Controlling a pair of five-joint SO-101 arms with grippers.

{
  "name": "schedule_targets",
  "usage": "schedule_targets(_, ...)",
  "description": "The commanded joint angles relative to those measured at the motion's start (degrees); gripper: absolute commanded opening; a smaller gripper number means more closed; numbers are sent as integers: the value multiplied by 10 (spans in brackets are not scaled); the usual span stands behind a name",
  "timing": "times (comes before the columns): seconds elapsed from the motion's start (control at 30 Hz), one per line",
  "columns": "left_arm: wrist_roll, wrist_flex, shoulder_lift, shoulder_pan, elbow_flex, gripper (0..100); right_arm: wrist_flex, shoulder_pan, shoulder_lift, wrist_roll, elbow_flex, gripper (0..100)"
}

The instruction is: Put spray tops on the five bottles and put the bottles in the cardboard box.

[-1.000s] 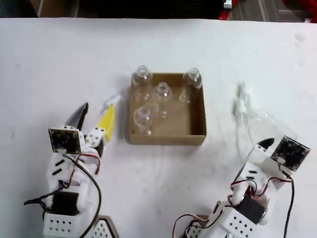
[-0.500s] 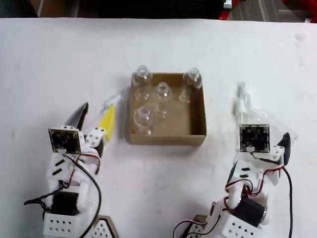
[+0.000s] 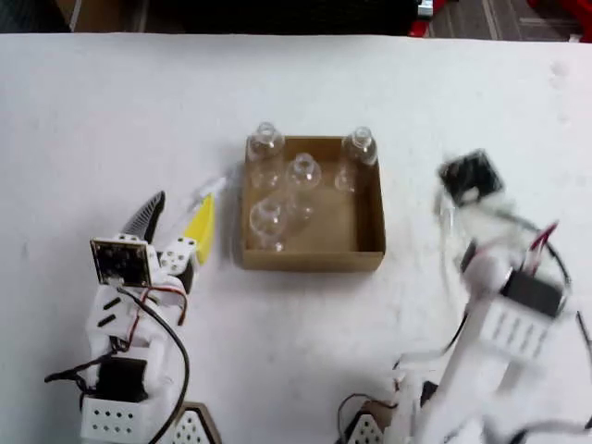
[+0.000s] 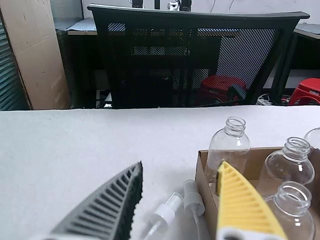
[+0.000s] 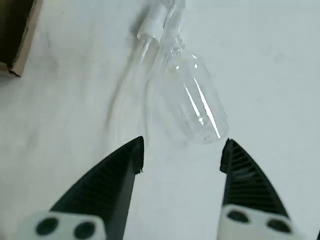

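Observation:
A cardboard box point(image 3: 314, 255) stands mid-table with several uncapped clear bottles point(image 3: 302, 172) upright in it. In the left wrist view its corner point(image 4: 202, 176) and the bottles point(image 4: 229, 146) are just past my yellow finger. My left gripper point(image 3: 183, 199) rests open left of the box, and two white spray tops point(image 4: 172, 210) lie on the table between its fingers. Right of the box my right arm point(image 3: 504, 291) stretches out over the table. My right gripper point(image 5: 183, 145) is open above a clear bottle point(image 5: 195, 100) lying on its side, with spray tops point(image 5: 150, 25) by the bottle's neck.
The white table point(image 3: 111, 102) has open room at the back and far left. Beyond its far edge a black mesh chair point(image 4: 200, 55) and a tall cardboard panel point(image 4: 35, 55) stand in the room. A box corner point(image 5: 20, 45) lies off to one side of the right gripper.
My right arm has swung from the table's near edge out toward the far side, over the lying bottle and spray tops. The left arm, box and bottles have not moved.

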Motion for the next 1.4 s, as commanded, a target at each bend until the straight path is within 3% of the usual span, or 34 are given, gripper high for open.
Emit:
schedule_targets(0.0,-6,-13,-7,5,-4,221,91,-9,232,49,-255,217)
schedule_targets(0.27,-6,-14,-7,4,-4,221,234,-43,569,163,-622,216)
schedule_targets(0.53,-6,-15,-7,6,-4,221,273,-28,816,208,-877,216)
schedule_targets(0.9,-7,-15,-7,4,-4,221,271,-23,918,295,-912,216)
schedule_targets(1.37,-7,-16,-7,4,-4,221,239,-22,975,295,-913,216)
